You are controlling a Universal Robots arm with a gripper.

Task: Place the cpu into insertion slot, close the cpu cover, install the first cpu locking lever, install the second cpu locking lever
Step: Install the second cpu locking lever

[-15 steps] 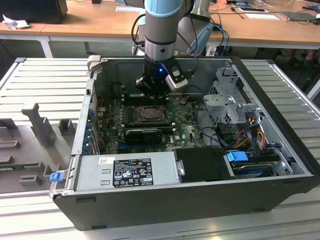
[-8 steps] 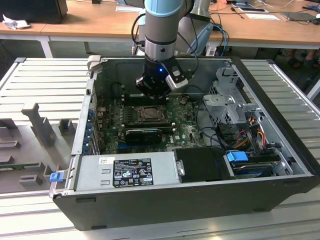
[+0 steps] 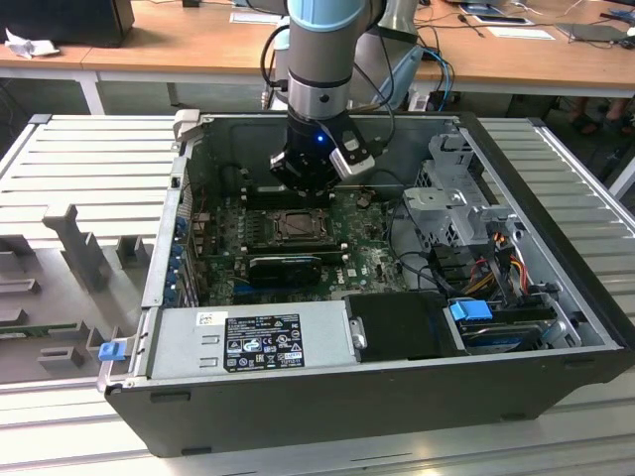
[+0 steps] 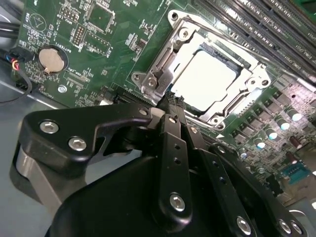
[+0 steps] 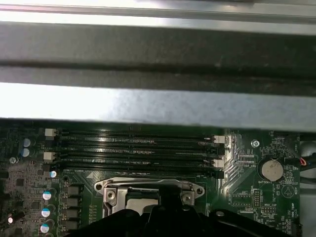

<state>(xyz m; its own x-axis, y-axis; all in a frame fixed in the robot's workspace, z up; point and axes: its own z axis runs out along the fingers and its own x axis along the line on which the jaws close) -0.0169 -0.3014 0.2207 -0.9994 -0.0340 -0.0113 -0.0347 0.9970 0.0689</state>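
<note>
The cpu (image 4: 205, 79) lies flat in the insertion slot (image 3: 298, 226) on the green board, pale and square. The silvery cpu cover (image 4: 252, 84) lies down over it, framing the chip through its window. My gripper (image 4: 170, 98) is shut, its two black fingers (image 4: 173, 143) pressed together with nothing visible between them. The fingertips sit at the cover's corner tab (image 4: 153, 81), right at the socket's edge. In the exterior view the gripper (image 3: 306, 190) hangs just behind the slot inside the open computer case. In the first wrist view the cover (image 5: 148, 187) sits just beyond the gripper (image 5: 168, 200).
Long black memory slots (image 4: 256, 24) run beside the socket. A coin battery (image 4: 52, 59) sits on the board. A black ribbed card (image 3: 286, 266), the labelled power supply (image 3: 258, 342) and a metal drive cage (image 3: 446, 188) surround the work area. The case wall (image 5: 158, 49) rises close behind.
</note>
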